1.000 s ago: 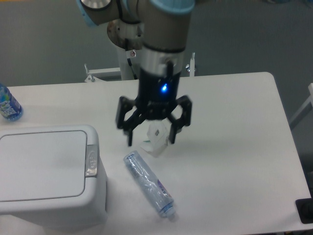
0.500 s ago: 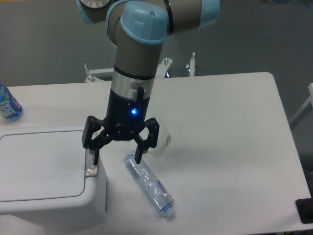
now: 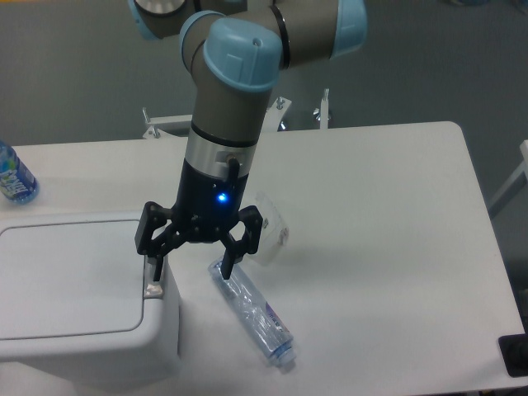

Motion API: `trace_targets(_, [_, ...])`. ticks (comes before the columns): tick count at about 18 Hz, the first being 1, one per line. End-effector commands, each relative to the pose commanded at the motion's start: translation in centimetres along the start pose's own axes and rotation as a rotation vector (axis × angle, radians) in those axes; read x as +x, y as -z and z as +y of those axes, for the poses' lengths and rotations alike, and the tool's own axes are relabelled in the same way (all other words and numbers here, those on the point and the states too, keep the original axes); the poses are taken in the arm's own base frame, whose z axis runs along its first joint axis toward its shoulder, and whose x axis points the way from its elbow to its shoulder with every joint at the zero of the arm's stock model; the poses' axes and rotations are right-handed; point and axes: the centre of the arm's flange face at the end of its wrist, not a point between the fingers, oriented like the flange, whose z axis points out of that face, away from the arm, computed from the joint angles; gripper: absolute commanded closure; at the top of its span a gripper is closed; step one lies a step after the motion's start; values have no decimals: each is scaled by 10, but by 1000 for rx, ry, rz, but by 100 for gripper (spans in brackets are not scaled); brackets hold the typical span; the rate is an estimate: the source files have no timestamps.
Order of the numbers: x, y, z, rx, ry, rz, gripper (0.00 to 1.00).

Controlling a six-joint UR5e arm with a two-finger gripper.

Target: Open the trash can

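The trash can [image 3: 74, 289] is a big white boxy bin at the table's front left, its flat lid down. A small grey latch button [image 3: 154, 278] sits on its right rim. My gripper [image 3: 191, 269] hangs open over that right edge. Its left finger [image 3: 155, 266] points down at the latch button, touching it or just above it. The right finger [image 3: 228, 262] is out past the bin's side, over the table. Nothing is held between the fingers.
A crushed clear plastic bottle [image 3: 252, 312] lies on the table just right of the bin, under the right finger. A crumpled clear wrapper [image 3: 271, 233] sits behind the gripper. A blue-labelled bottle [image 3: 15, 176] stands at the left edge. A black object [image 3: 516, 353] is at the front right corner.
The gripper has swung left from above the wrapper to the bin's right rim, then sunk slightly toward the latch. It stays open. The lid has not moved.
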Motion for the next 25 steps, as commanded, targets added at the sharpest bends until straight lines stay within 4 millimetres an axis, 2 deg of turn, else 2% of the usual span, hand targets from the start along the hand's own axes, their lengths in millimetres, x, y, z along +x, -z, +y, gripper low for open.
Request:
trace_targets(6, [-4, -10, 0, -13, 5, -2, 0])
trace_targets(25, [-8, -18, -1, -24, 12, -2, 0])
